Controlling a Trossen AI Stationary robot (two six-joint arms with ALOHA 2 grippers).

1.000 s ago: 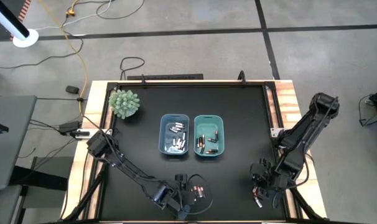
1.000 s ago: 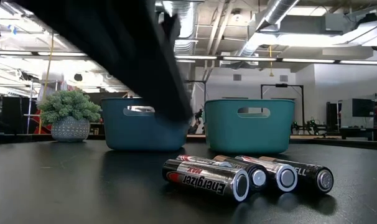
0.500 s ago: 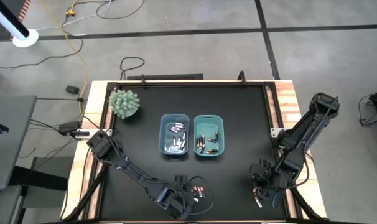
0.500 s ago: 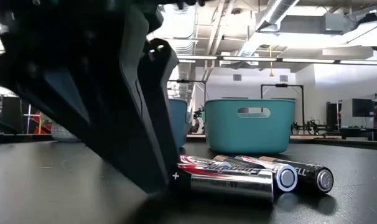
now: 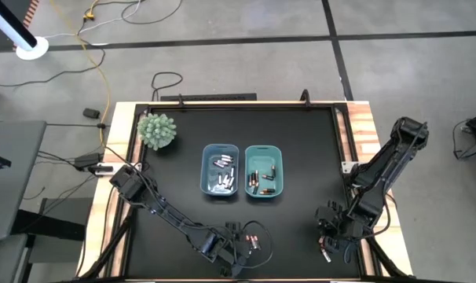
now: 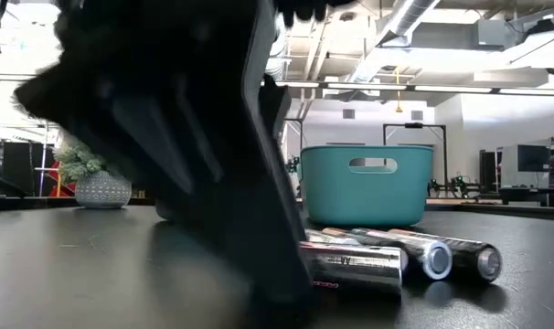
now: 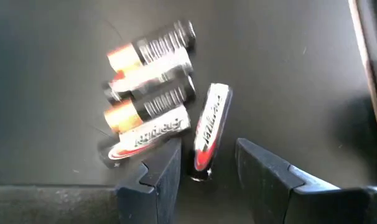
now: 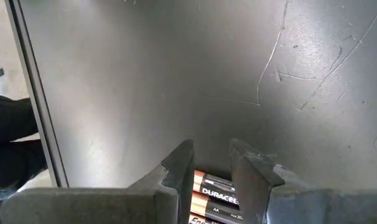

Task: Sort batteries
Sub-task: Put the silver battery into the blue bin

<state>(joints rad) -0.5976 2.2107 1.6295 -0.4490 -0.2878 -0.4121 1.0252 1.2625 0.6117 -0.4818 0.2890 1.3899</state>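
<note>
Several batteries (image 5: 252,238) lie loose near the table's front edge, some silvery, some dark with copper ends (image 7: 148,81). My left gripper (image 5: 239,248) is down at the table beside them, open. Its fingers stand on either side of one silvery battery (image 7: 208,130), which lies on its side. In the low view that battery (image 6: 355,265) lies crosswise right beside a dark finger (image 6: 259,219). My right gripper (image 5: 328,245) waits at the front right, and seems to hold batteries (image 8: 216,186) above the table. My left gripper comes slanting down from the table's left, its fingers (image 7: 160,177) astride the silvery battery's near end (image 7: 201,168). The battery lies flat on the table. I cannot tell whether a finger touches it.
A blue bin (image 5: 220,146) and a teal bin (image 5: 263,147) stand side by side mid-table, both with batteries inside. A small potted plant (image 5: 157,130) stands at the far left. The table's wooden side rails (image 5: 364,134) border the black mat.
My left gripper has come down to the loose batteries. The silvery battery nearest it, which pointed at the near edge, has turned about and now lies crosswise. The two batteries beside it have shifted slightly rightward.
</note>
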